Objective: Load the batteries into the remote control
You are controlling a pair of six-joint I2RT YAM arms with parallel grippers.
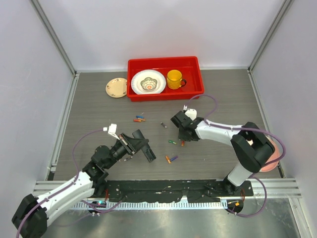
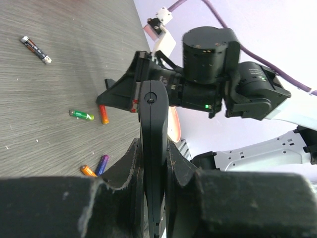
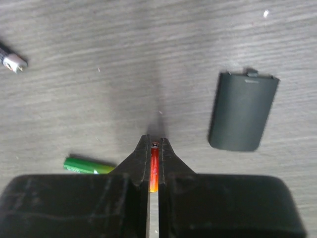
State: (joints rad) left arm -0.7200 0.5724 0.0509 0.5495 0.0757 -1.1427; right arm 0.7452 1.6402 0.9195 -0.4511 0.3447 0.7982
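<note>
Fingers [image 2: 124, 173] of the left gripper [image 1: 132, 145] are squeezed shut on the remote control [image 2: 151, 144]. It lies flat between them, and its far end sticks out past the tips. A little to the right, an orange battery [image 1: 168, 159] and a purple battery [image 1: 174, 158] lie close together on the table [image 1: 89, 124]. Farther back, a dark battery [image 1: 163, 125] lies alone. More batteries [image 1: 139, 119] sit in a small bunch near the red tray [image 1: 133, 64].

Next comes a green battery [image 3: 86, 166], flat on the wood just beside the right gripper [image 3: 154, 146]. That gripper points down at the table, and its fingers [image 3: 171, 163] are pinched shut on a red-orange battery [image 3: 154, 171]. I cannot tell if this battery touches the wood. To the right lies a small dark lid [image 3: 242, 111], flat and alone.

At the back, a little plate [image 1: 117, 88] sits left of the tray. A white bowl [image 1: 148, 82] and a yellow cup [image 1: 174, 79] sit inside the tray.
</note>
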